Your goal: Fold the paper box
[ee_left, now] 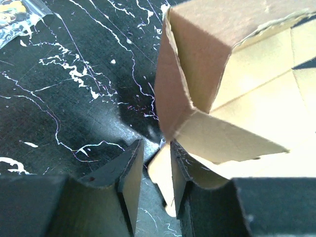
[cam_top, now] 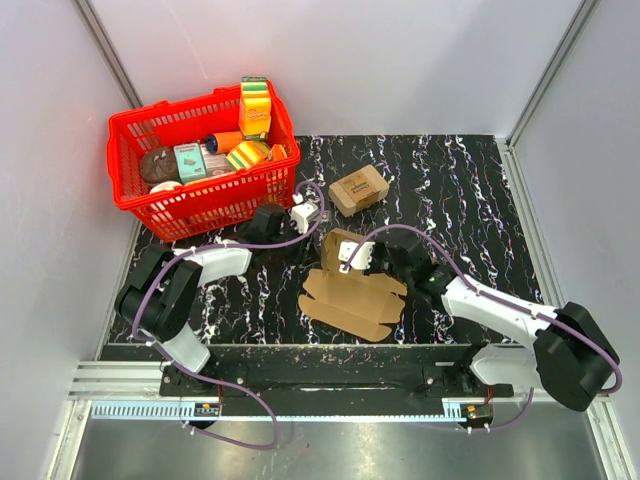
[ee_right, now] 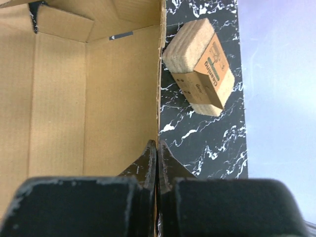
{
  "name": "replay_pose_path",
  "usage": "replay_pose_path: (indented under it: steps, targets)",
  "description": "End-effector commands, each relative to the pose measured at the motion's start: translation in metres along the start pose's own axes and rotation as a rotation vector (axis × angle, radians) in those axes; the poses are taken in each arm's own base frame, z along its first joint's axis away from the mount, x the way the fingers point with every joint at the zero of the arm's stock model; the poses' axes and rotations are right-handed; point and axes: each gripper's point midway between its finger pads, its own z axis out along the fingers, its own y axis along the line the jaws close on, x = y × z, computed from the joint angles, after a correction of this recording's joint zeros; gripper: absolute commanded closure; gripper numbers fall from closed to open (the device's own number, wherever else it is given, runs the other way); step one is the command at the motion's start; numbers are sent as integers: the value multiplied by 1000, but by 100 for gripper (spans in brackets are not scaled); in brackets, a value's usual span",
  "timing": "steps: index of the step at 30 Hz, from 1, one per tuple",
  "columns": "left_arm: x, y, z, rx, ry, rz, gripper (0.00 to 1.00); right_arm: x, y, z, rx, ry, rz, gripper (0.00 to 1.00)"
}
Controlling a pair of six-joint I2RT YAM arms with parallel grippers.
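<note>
Though pinched, the paper box [ee_right: 89, 108] is cut off.

Brown paper box [cam_top: 352, 295], partly folded, lies mostly flat, one wall seemingly upright.

The paper box [ee_left: 237, 74] runs off the left-wrist view's right edge; a corner packet [ee_left: 15, 12], perhaps plastic, is cropped.
</note>
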Motion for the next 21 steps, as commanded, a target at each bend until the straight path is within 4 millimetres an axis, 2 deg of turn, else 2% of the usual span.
replay_pose_path:
  steps: [1,13,16,21]
  targets:
    - [-19,-1,-2,-3,-50,45,66,-17,-26,-6,109,-61,-45,98]
    - [-19,2,0,-15,-43,41,64,-9,-7,0,74,-28,-114,98]
    - [-18,2,-1,-16,-47,66,54,-7,-3,-1,64,-14,-122,98]
    - [-19,2,-2,-13,-57,86,44,-8,-1,-2,57,-16,-124,98]
